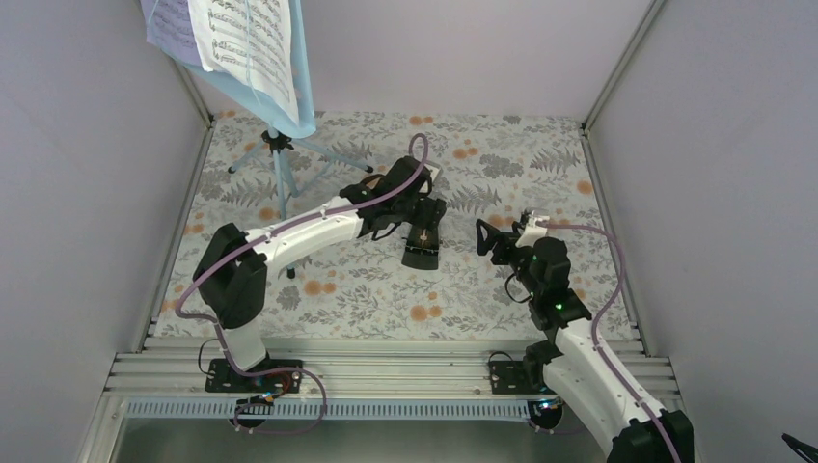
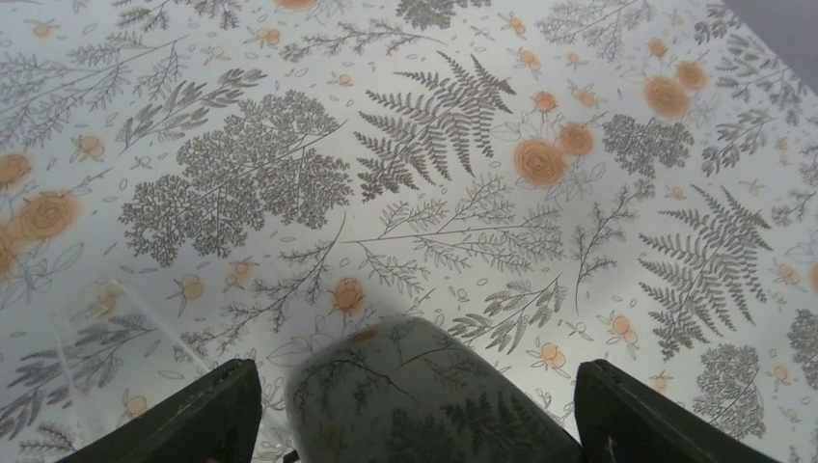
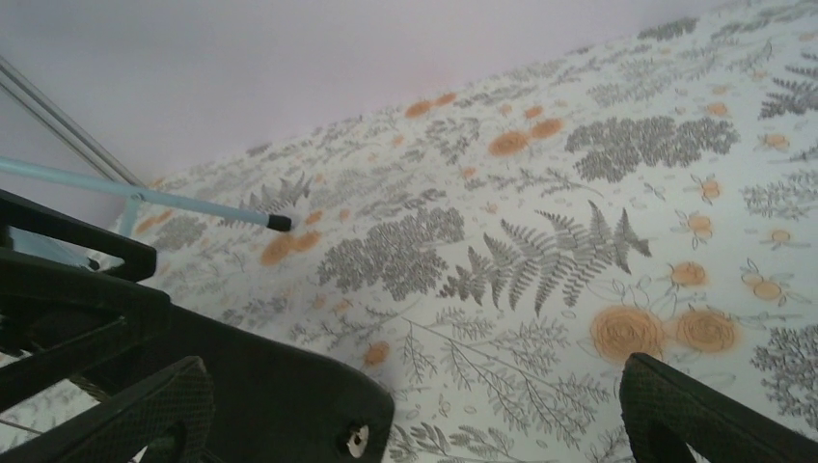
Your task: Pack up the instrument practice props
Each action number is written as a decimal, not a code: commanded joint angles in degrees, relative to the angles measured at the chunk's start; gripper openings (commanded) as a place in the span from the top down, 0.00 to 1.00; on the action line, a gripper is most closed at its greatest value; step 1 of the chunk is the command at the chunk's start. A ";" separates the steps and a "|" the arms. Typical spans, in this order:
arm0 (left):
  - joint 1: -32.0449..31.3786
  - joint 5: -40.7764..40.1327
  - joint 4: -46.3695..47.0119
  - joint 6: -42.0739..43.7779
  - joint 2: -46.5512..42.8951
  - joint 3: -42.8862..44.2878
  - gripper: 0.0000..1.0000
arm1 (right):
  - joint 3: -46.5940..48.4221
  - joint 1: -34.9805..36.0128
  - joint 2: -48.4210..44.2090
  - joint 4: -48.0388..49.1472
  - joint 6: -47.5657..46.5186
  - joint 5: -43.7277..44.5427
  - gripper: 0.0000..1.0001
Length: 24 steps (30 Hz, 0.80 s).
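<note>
Metronome (image 1: 422, 246) sits between my left end effector's (image 2: 417, 386) open fingers. My right end effector (image 3: 415, 415) hangs open at its three o'clock.

The light blue perforated music stand (image 1: 303, 87) and its white printed sheet-music pages (image 1: 246, 43) are cut off by the overhead view's top edge; the left hand (image 1: 417, 207) hides part of the small black pyramid-shaped metronome (image 1: 422, 253)
</note>
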 commanded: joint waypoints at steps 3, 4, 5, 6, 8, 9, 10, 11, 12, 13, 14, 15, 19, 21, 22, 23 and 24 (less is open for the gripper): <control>-0.63 -3.48 -2.51 2.21 -0.02 1.09 0.32 | 0.23 -0.56 1.05 -0.62 -0.07 -0.72 0.00; -0.68 -3.49 -2.64 2.40 -0.38 0.65 0.34 | 0.09 -0.55 1.26 -0.19 -0.10 -1.33 0.00; -0.81 -3.58 -2.87 2.57 -0.67 0.30 0.37 | 0.12 -0.56 1.77 -0.15 0.04 -1.68 0.00; -0.93 -3.81 -3.19 2.75 -1.01 -0.25 0.39 | 0.34 -0.56 2.29 -0.22 0.02 -2.09 0.00; -1.21 -4.01 -3.95 3.03 -1.82 -1.17 0.43 | 0.71 -0.56 3.68 -0.30 -0.65 -3.46 0.00; -1.41 -4.05 -4.39 3.17 -2.30 -1.70 0.44 | 0.84 -0.55 4.45 -0.10 -1.14 -4.46 0.00; -1.54 -4.03 -4.89 3.29 -2.91 -2.14 0.46 | 0.92 -0.56 5.25 0.15 -1.67 -5.61 0.00; -1.66 -4.12 -5.49 3.32 -3.52 -2.63 0.47 | 0.95 -0.56 5.99 0.49 -2.16 -7.42 0.00; -1.88 -4.17 -6.06 3.44 -4.19 -3.02 0.48 | 1.04 -0.44 6.68 0.86 -2.47 -8.76 0.00; -2.03 -4.13 -6.69 3.60 -5.05 -3.53 0.50 | 1.00 -0.39 7.28 1.19 -2.62 -9.66 0.00; -2.26 -4.20 -7.39 3.73 -5.89 -4.02 0.51 | 1.04 -0.34 7.98 1.31 -2.58 -9.85 0.00; -2.46 -4.17 -7.73 3.99 -6.80 -4.72 0.52 | 1.21 -0.26 8.90 1.27 -2.35 -9.71 0.00; -3.50 -3.23 -10.26 4.83 -9.12 -6.22 0.53 | 2.03 0.16 12.55 1.68 -2.13 -10.03 0.00; -4.43 -3.94 -12.64 5.28 -9.33 -5.74 0.53 | 2.62 0.37 14.15 1.89 -2.25 -10.80 0.00; -5.07 -4.72 -13.78 5.53 -9.40 -5.50 0.53 | 2.89 0.65 14.71 1.99 -2.49 -11.27 0.00; -5.67 -5.44 -14.81 5.67 -9.49 -5.33 0.53 | 3.03 0.81 15.18 2.25 -2.70 -11.61 0.00; -6.37 -6.09 -15.63 5.70 -9.60 -5.34 0.53 | 3.06 1.04 15.60 2.66 -3.10 -12.12 0.00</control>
